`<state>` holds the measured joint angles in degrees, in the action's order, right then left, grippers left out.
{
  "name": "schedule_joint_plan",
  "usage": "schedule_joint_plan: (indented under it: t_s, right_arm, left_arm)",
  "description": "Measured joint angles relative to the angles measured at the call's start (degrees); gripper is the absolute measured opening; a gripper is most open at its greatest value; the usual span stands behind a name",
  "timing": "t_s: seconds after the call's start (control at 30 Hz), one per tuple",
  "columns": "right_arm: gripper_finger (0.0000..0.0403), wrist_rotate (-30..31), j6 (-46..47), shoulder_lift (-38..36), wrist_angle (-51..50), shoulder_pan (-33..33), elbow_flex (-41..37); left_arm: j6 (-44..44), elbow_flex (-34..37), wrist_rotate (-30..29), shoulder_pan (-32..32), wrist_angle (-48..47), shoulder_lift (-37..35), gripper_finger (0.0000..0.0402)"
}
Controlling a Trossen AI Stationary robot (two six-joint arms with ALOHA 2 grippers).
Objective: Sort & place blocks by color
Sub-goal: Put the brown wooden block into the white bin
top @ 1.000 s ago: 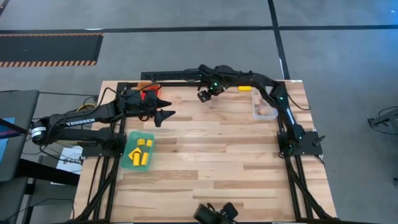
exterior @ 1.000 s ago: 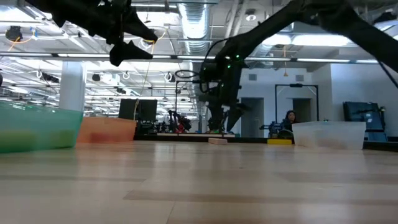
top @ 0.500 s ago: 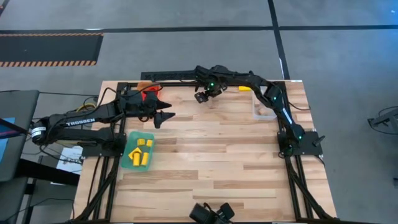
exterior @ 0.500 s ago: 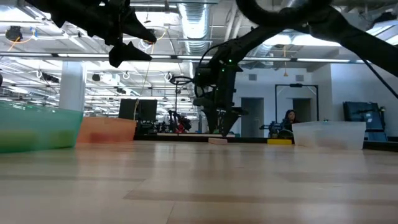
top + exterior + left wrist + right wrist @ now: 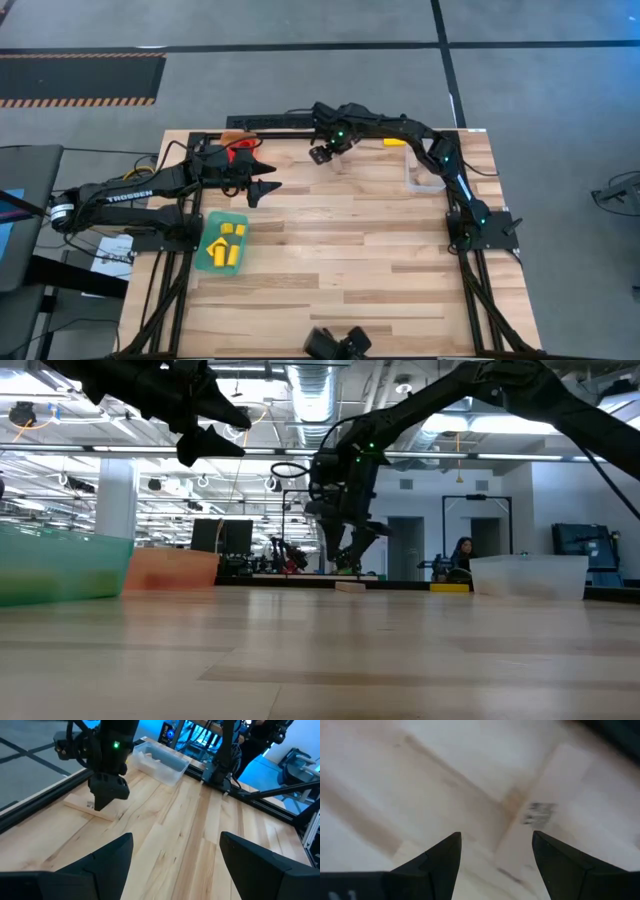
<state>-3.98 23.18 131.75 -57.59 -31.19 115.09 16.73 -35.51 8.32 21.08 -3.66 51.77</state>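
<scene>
Since a second ago the right gripper [image 5: 319, 155] has been carried leftward along the far edge; its fingers [image 5: 440, 865] are spread over a flat pale wooden bar [image 5: 88, 806] lying on the wooden table [image 5: 350, 250]. Yellow blocks [image 5: 224, 246] sit in the teal bin [image 5: 240, 221]. Above the table, the left gripper [image 5: 263, 189] is held spread, empty.

Grey floor [image 5: 300, 80] with black lines; exposed ceiling ducts [image 5: 310, 385]
</scene>
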Motion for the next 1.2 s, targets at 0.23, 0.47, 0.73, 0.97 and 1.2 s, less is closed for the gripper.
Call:
schedule_joint_plan:
  t_s: [0.23,0.47,0.73,0.97,1.2]
  right_arm:
    - [0.0252,-8.18,-1.18,-0.02,1.54,-1.6,0.0]
    - [0.0162,-11.94,-3.4,0.05,1.28,-3.97,0.0]
    - [0.0013,-15.69,-6.18,0.63,0.98,-5.81,-0.07]
    - [0.0005,-22.03,-7.46,0.61,3.05,-8.43,-2.91]
    - [0.0003,-28.72,-7.13,0.71,6.51,-11.07,-8.27]
  left_arm:
    - [-0.63,0.0,0.04,0.02,-1.06,0.0,0.0286]
    - [-0.63,0.02,0.12,0.02,-3.73,-0.02,0.0286]
    - [-0.57,0.01,0.11,0.02,-3.45,-0.02,0.0286]
    - [0.47,0.0,0.09,0.02,-3.45,-0.02,0.0286]
    - [0.55,0.0,0.07,0.02,-3.45,-0.02,0.0286]
